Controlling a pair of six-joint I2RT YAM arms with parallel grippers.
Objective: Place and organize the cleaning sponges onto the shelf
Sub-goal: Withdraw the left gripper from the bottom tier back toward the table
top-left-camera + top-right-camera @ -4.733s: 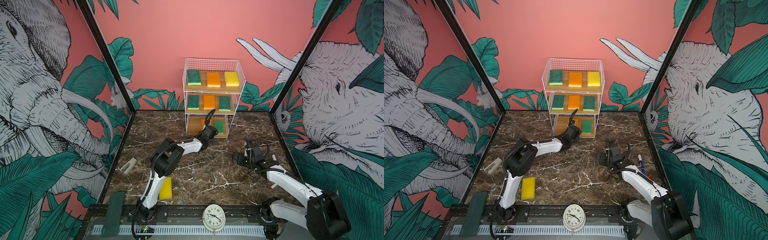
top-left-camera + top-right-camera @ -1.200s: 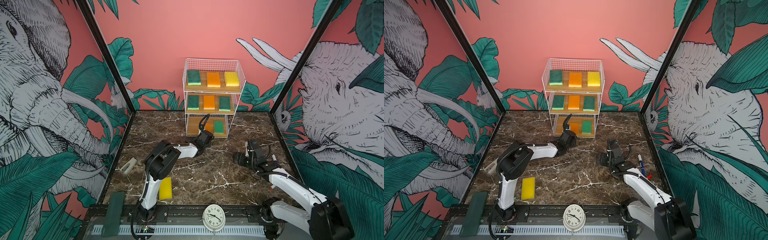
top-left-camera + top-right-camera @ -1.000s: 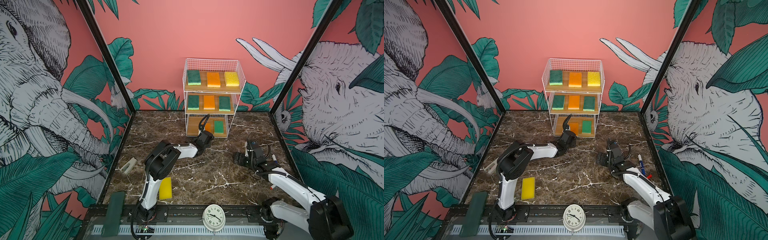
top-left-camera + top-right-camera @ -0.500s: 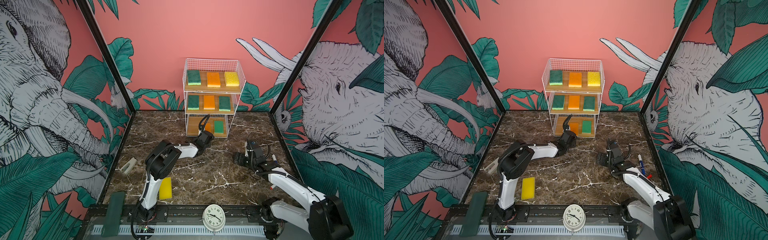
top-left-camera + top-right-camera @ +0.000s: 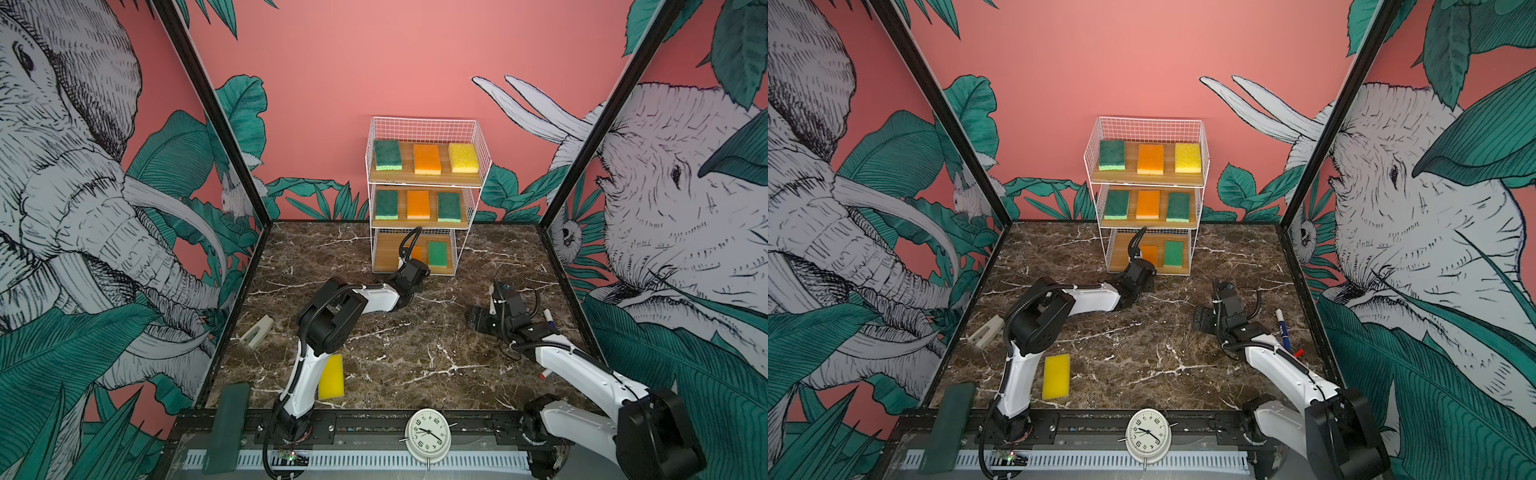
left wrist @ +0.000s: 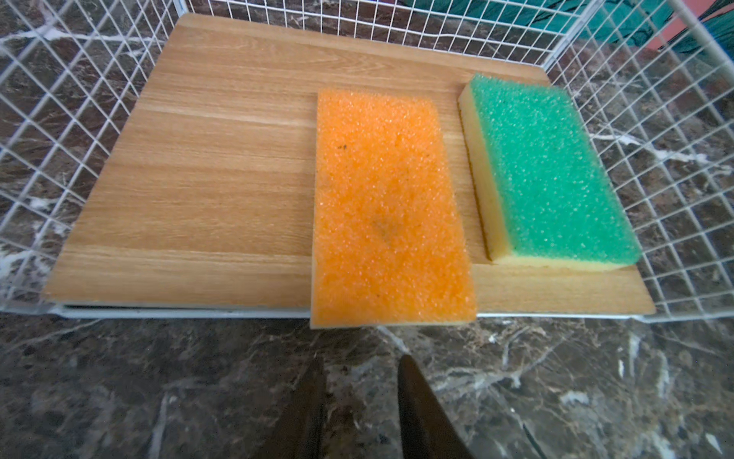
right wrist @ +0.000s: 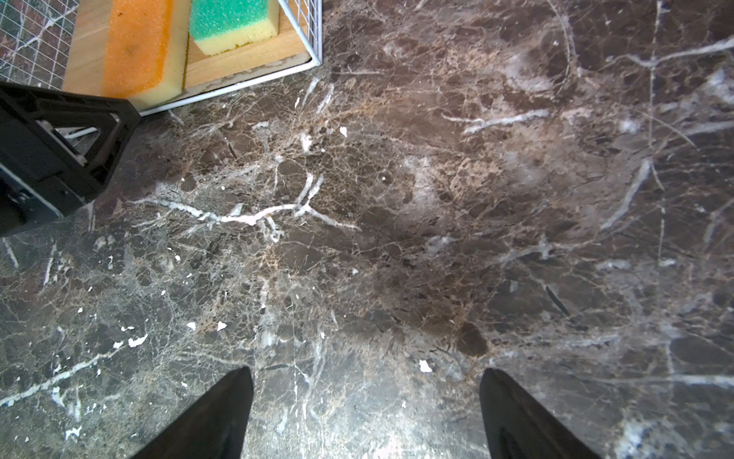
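The shelf (image 5: pixel 424 120) stands at the back wall. Its top tier carries a green, an orange and a yellow sponge (image 5: pixel 463 158); the middle tier carries green, orange, green. On the bottom board (image 6: pixel 206 179) lie an orange sponge (image 6: pixel 389 206), overhanging the front edge, and a green sponge (image 6: pixel 548 175); the board's left third is bare. A second yellow sponge (image 5: pixel 331 377) lies on the floor beside the left arm's base. My left gripper (image 6: pixel 360 359) sits low just in front of the orange sponge, narrowly open and empty. My right gripper (image 7: pixel 365 370) hovers wide open over bare marble.
A marker pen (image 5: pixel 1282 326) lies by the right wall behind the right arm. A beige stapler-like object (image 5: pixel 257 330) rests near the left wall. A dark green block (image 5: pixel 226 419) and a clock (image 5: pixel 428 434) sit on the front rail.
Since the oldest frames my left gripper has drawn back a little from the bottom tier, leaving the orange sponge on the board. Over the last second my left arm has moved slightly toward the shelf, while the right has barely moved.
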